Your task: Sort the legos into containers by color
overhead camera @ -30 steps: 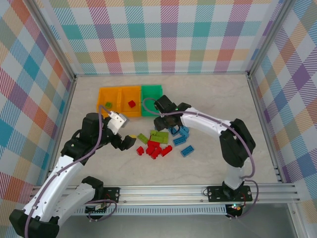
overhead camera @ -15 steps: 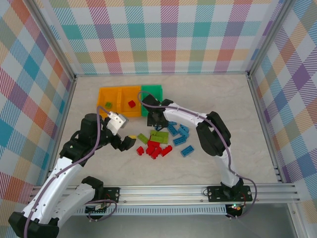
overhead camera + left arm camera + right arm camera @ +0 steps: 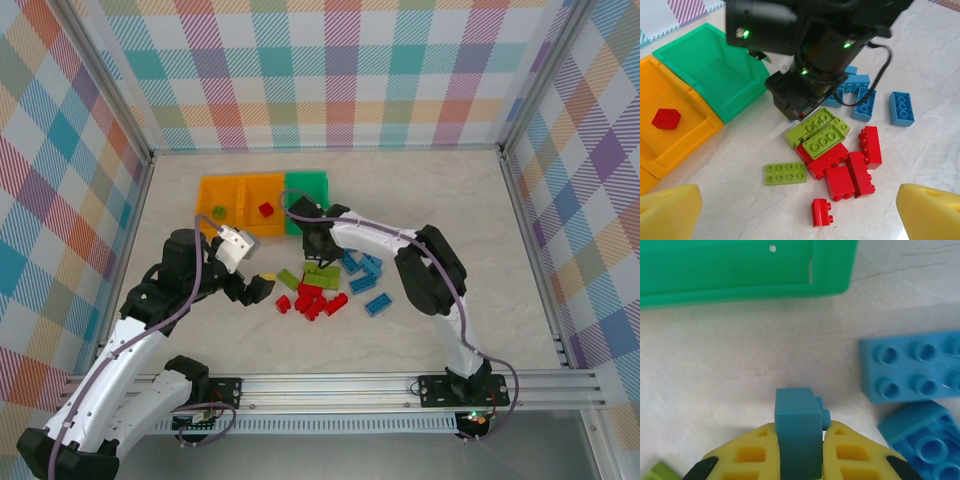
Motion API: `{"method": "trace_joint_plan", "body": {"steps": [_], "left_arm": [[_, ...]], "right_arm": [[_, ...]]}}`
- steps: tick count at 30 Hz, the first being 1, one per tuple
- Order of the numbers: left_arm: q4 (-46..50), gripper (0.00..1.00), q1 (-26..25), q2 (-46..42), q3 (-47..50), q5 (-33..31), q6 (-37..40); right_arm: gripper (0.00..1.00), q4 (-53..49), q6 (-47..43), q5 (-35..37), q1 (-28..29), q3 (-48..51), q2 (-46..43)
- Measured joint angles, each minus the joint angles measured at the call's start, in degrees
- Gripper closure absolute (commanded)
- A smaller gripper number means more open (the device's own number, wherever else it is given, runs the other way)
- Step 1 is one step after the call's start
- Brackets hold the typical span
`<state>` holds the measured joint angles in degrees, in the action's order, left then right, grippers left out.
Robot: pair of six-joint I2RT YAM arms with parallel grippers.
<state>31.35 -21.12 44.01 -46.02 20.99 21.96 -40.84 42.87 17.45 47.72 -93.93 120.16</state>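
1. Left gripper (image 3: 255, 287), nearest the bases, hangs over the table (image 3: 450, 210) at 9 o'clock of the brick pile. Its jaws are spread wide and nothing is between the yellow fingertips (image 3: 670, 212).
2. Red bricks (image 3: 312, 300) cluster at the pile's 6 o'clock, with one small red brick (image 3: 821, 212) apart from them on the near side.
3. Lime bricks (image 3: 819, 135) lie partly on the reds at the pile's middle. A flat lime brick (image 3: 786, 173) lies alone at 9 o'clock, and the blue bricks (image 3: 365, 275) are spread at 3 o'clock.
4. Right gripper (image 3: 318, 243) is low at the pile's 12 o'clock, clamped tight on a blue brick (image 3: 797, 415) that stands on end between its pads. Whether that brick touches the table I cannot tell.
5. Green bin (image 3: 306, 188) sits just beyond it, its floor showing bare green.
6. Middle bin (image 3: 262, 192), orange, touches the green one at 9 o'clock and holds one red brick (image 3: 266, 209).
7. Left bin (image 3: 222, 192), orange, is next in the row and holds one lime brick (image 3: 218, 211).
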Motion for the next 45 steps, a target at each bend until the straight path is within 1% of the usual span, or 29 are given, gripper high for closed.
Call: {"method": "trace_joint_plan", "body": {"steps": [3,5,6,8,10,12,15,17,19,20,21,23,24,29,32,34,35,37,38,40,42,43,45], "left_arm": [[0.00,0.00,0.00,-0.07,0.00,-0.02,0.00],[0.00,0.00,0.00,-0.15,0.00,-0.04,0.00],[-0.02,0.00,0.00,-0.20,0.00,-0.09,-0.02],[0.00,0.00,0.00,-0.24,0.00,-0.98,-0.04],[0.00,0.00,0.00,-0.24,0.00,-2.75,-0.15],[0.00,0.00,0.00,-0.07,0.00,-5.01,-0.52],[0.00,0.00,0.00,0.83,0.00,-7.78,-1.25],[0.02,0.00,0.00,1.62,0.00,-8.81,-1.60],[0.02,0.00,0.00,2.38,0.00,-9.55,-1.79],[0.07,0.00,0.00,2.73,0.00,-9.79,-1.88],[0.07,0.00,0.00,2.99,0.00,-10.01,-2.03],[0.11,0.00,0.00,3.30,0.00,-10.25,-2.32],[0.17,0.00,0.00,3.39,0.00,-10.49,-2.49],[0.20,0.00,0.00,3.67,0.00,-11.21,-3.04],[0.85,0.00,0.00,5.09,-0.59,-11.76,-4.09],[1.46,0.00,0.00,6.62,-1.44,-12.24,-5.73],[2.01,0.00,0.00,7.74,-2.21,-12.61,-7.19],[3.96,0.00,0.02,10.56,-4.74,-13.62,-11.43],[5.27,0.03,0.00,12.48,-6.67,-14.64,-14.71],[7.67,0.14,0.02,16.24,-10.47,-16.90,-22.43],[10.25,0.22,0.02,20.63,-14.03,-19.43,-31.80],[11.02,0.23,0.00,22.45,-14.95,-19.89,-35.76],[11.26,0.24,-0.13,26.12,-15.39,-19.21,-43.23]], "right_arm": [[0.89,6.88,-5.99,-0.42,0.22,8.41,-9.84],[0.98,13.57,-11.39,-1.29,0.26,13.44,-16.70],[1.00,17.18,-14.14,-1.44,0.24,15.02,-19.30],[0.99,22.84,-18.91,-0.90,-0.11,14.95,-20.87],[0.96,26.38,-23.19,0.17,-0.33,11.80,-18.45],[0.95,28.55,-26.80,1.75,-0.83,6.88,-13.40],[0.92,29.57,-29.38,3.06,-1.75,2.10,-6.40],[0.87,29.35,-30.25,3.13,-2.58,0.31,-2.73],[0.85,28.59,-30.95,2.73,-3.41,-1.53,0.44],[0.82,28.35,-31.45,2.29,-3.63,-2.45,1.86],[0.76,28.30,-31.82,1.77,-3.91,-3.10,3.02],[0.61,28.22,-32.57,0.92,-4.48,-3.56,4.13],[0.58,27.87,-33.03,0.61,-4.63,-3.76,4.33],[0.56,27.08,-33.31,-0.22,-4.57,-5.75,4.17],[0.56,26.69,-33.29,-0.85,-4.57,-5.09,2.08],[0.55,26.67,-33.18,-1.73,-4.57,-2.29,-1.62],[0.51,26.62,-33.05,-2.43,-4.57,0.35,-4.81],[0.36,27.19,-32.83,-4.39,-4.52,6.91,-12.66],[0.28,27.43,-32.92,-5.62,-4.52,10.93,-17.66],[0.18,28.00,-32.54,-7.96,-4.52,18.21,-27.39],[0.06,28.24,-32.26,-10.71,-4.57,26.03,-38.49],[0.02,28.20,-31.95,-12.02,-4.55,29.03,-42.82],[0.00,27.47,-31.15,-14.40,-4.52,35.34,-51.69]]}}
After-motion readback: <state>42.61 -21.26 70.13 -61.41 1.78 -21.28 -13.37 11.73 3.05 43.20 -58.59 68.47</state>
